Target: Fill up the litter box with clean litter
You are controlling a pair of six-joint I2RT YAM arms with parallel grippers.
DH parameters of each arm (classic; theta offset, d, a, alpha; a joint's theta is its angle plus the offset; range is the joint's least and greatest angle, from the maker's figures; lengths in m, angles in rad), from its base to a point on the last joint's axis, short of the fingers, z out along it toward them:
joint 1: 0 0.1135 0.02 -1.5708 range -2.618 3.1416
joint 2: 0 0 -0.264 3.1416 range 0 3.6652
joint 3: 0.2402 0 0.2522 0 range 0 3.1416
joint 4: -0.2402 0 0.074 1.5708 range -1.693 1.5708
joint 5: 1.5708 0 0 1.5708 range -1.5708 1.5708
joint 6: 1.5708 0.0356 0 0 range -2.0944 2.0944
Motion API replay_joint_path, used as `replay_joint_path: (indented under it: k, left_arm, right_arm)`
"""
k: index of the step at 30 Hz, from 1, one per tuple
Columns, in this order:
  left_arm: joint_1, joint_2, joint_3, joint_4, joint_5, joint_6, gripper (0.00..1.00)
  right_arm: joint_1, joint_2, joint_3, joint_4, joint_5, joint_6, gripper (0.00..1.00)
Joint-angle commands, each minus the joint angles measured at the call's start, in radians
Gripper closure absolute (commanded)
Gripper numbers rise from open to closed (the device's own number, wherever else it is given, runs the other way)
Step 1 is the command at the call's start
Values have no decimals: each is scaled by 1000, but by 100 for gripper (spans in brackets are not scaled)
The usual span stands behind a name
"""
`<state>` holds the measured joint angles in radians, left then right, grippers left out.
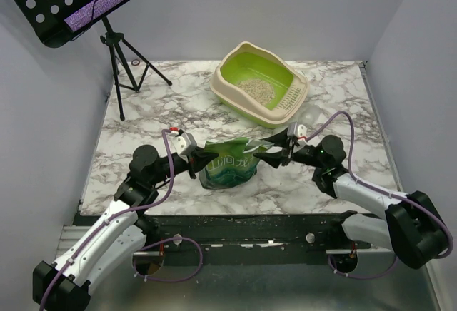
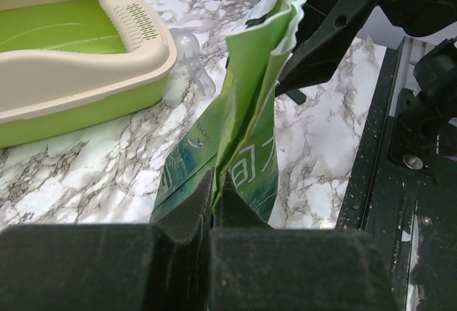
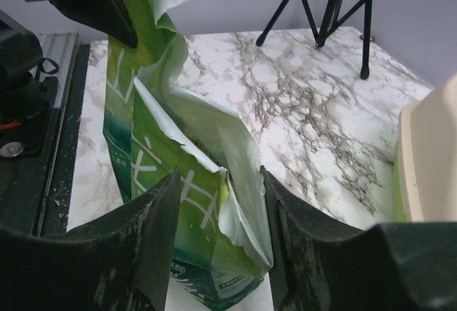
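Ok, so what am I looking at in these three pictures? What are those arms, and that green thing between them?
Two robot arms, each ending in a two-finger gripper, bolted at the near edge of a marble table. One picture looks down from above; the other two come from a camera on each wrist. On the table sit a beige litter box with some litter inside and a green bag standing between the arms. The left gripper pinches one edge of the bag. The right gripper straddles its torn top; it is not squeezing yet.
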<state>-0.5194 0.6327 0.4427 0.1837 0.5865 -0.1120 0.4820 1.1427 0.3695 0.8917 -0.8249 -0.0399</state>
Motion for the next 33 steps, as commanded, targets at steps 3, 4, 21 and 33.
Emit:
replay_joint_path:
  k: [3,4,21,33]
  left_arm:
    - [-7,-13,13,33,-20,17,100]
    - [-7,-11,13,31,-20,18,100]
    - [-7,35,88,-59,-18,-104,100]
    - [-1,-47,90,-388,-60,-487,100]
  right_arm:
    - [-14,71,-34,289,-85,147,54]
    - [-14,86,-34,308,-91,161,57]
    - [-123,-15,-81,315,-131,563,100]
    - [-125,-383,40,-677,-91,595,100]
